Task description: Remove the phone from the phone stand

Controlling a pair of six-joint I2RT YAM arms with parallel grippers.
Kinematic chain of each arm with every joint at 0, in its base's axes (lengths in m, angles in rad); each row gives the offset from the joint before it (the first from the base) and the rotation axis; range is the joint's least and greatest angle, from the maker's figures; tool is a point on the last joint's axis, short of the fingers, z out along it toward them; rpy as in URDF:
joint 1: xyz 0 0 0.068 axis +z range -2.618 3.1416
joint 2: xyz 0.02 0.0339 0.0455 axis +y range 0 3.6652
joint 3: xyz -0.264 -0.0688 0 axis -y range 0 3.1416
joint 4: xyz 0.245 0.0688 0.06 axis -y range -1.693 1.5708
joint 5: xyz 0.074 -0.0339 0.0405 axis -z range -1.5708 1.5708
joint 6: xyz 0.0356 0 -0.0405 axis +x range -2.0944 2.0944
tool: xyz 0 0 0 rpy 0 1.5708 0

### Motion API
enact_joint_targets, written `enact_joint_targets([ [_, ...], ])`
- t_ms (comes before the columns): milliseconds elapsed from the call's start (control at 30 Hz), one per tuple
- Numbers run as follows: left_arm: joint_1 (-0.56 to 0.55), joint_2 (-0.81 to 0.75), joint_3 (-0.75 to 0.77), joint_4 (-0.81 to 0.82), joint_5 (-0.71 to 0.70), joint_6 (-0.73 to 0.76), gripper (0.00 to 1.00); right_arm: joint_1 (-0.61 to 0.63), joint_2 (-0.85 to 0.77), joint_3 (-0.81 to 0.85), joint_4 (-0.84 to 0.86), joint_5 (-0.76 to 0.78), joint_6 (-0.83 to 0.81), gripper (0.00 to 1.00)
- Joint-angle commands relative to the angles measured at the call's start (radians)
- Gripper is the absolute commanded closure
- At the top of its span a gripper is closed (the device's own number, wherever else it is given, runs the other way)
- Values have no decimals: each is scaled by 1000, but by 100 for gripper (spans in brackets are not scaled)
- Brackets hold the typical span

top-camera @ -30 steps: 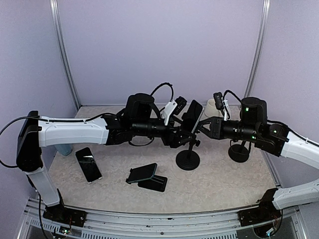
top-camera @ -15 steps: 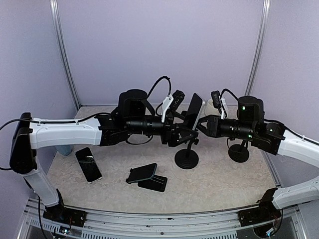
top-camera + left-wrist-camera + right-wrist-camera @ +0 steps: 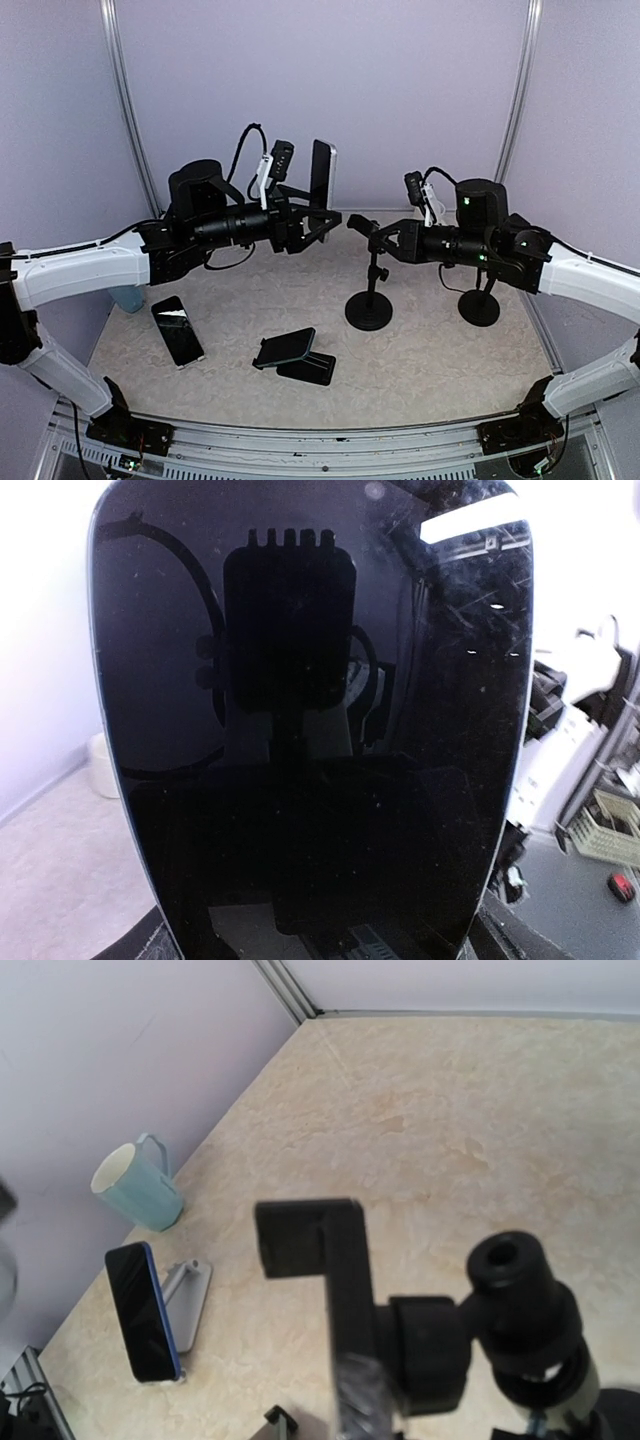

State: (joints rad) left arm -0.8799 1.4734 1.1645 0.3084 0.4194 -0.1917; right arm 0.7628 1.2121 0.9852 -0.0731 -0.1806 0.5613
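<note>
Top external: left jaws hold phone [image 3: 323, 175] apart from phone stand [image 3: 369, 312].

Gap between phone [image 3: 323, 175] and stand [image 3: 369, 300] appears unobstructed; table [image 3: 430, 360] below is cluttered by folding stand [image 3: 295, 358], phone on silver stand, mug [image 3: 135, 1185].

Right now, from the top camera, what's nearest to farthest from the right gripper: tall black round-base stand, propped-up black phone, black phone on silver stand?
1. Tall black round-base stand, in the right gripper.
2. Propped-up black phone, front middle.
3. Black phone on silver stand, far left.
</note>
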Motion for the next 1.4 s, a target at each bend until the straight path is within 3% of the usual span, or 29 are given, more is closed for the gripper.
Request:
enact_joint_targets([
  [0, 102, -95, -66, 122, -46, -102, 77, -6, 47, 71, 98, -4, -51, 100],
  [267, 204, -145, -151, 119, -113, -158, 78, -37, 146, 171, 123, -31, -74, 100],
  [733, 272, -168, -250, 129, -145, -207, 78, -139, 409, 453, 166, -116, -73, 100],
  [1367, 284, -220, -324, 94, -197, -190, 77, -182, 821, 965, 103, -159, -54, 100],
])
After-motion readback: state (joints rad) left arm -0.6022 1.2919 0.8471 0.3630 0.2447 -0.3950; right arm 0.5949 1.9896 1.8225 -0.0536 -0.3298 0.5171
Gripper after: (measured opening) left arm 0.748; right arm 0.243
